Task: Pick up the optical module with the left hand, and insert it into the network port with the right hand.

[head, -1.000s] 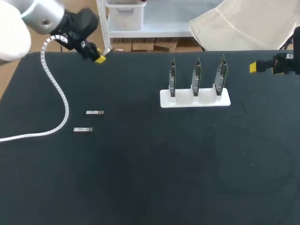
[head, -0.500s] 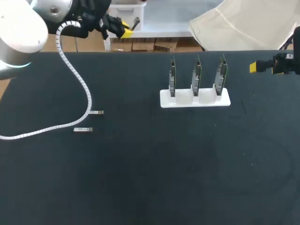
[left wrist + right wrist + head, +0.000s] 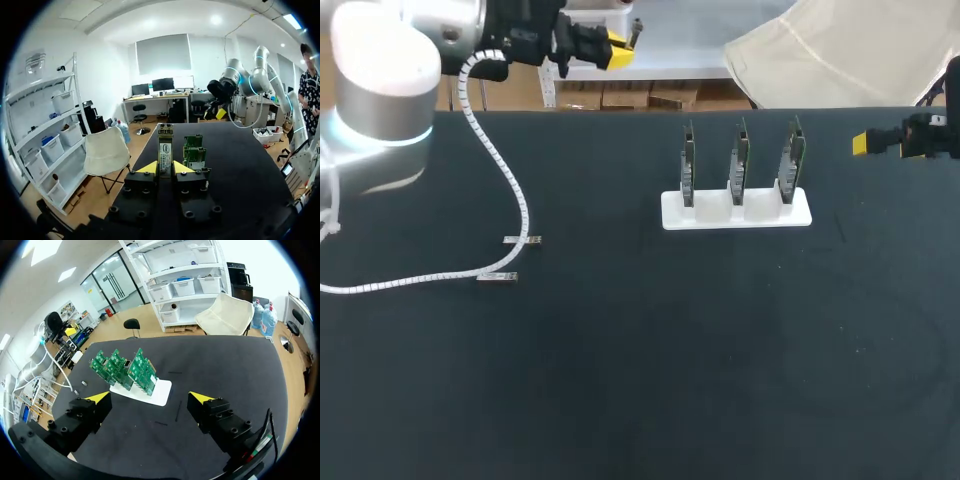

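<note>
Two spare modules: the far spare module and the near spare module lie flat at 9 o'clock on the black table, near each other but not touching.
Held optical module: it stands upright between the left gripper's yellow tips and sticks out past them.
Left gripper: clamped on that module from both sides. In the head view it is at 11 o'clock, over the table's far edge.
Coiled cable: it hangs from the left arm and runs down across the far spare module.
Right gripper: spread wide with nothing in it. In the head view it is at 2 o'clock, by the table's right edge.
White stand: it sits at 1 o'clock on the table and carries three upright circuit boards in a row. They are between the two grippers.
Network port: too small to pick out on the boards.
</note>
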